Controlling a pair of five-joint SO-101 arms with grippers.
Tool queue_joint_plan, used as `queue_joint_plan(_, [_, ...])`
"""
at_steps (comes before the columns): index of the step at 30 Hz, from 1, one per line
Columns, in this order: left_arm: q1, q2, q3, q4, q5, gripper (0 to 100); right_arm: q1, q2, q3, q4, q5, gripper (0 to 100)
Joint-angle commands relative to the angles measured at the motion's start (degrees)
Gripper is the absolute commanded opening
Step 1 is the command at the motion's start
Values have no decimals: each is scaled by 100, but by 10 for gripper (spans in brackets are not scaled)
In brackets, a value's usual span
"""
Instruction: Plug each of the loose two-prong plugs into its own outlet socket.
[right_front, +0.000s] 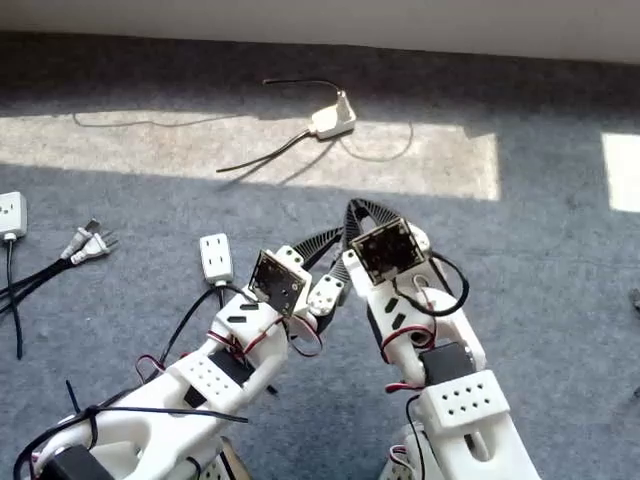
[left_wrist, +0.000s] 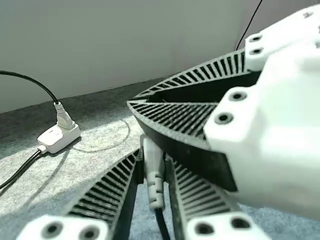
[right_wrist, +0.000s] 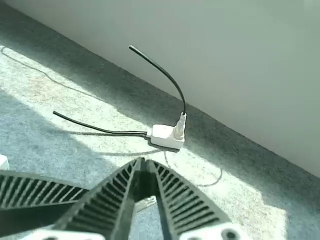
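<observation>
The left pincer (left_wrist: 152, 156) is clenched on a pale plug (left_wrist: 153, 182), which stands upright between its black ribbed fingers (left_wrist: 107, 192). A dark cord (left_wrist: 161, 227) runs down out of the plug. The right pincer (right_wrist: 144, 161) is closed, its two tips pressed together, with nothing in it that I can see. It lies crosswise just above the pale plug's upper end; whether it touches the plug I cannot tell. Both arms meet over the middle of the grey carpet (right_front: 540, 260). Just beside the left arm's wrist lies a white socket block (right_front: 216, 257), face up. Well off to the arms' left, a pair of loose plugs (right_front: 90, 243) lies close together, with a second socket (right_front: 10, 214) near them at the edge. Farther out, in the sunlit strip, a third socket (right_front: 334, 121) has a seated plug (right_wrist: 180, 123) in it
</observation>
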Motion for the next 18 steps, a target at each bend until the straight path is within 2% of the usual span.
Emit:
queue_joint_plan(1, [75,-119,-31,-97,0,6,418,1288,-444,-400,26,7])
queue_joint_plan(4, [66,-119,-31,-97,0,6,681,2308,-884,-462,18,7])
queue_joint_plan(8, [66,-119,-31,-97,0,6,822,2862,-1191,-435,18,7])
queue_joint_plan(15, [66,-119,-40,-97,0,6,936,2791,-1332,-409,26,7])
queue_joint_plan(18, [66,-110,-40,-97,0,6,1068,2281,-1771,154,26,7])
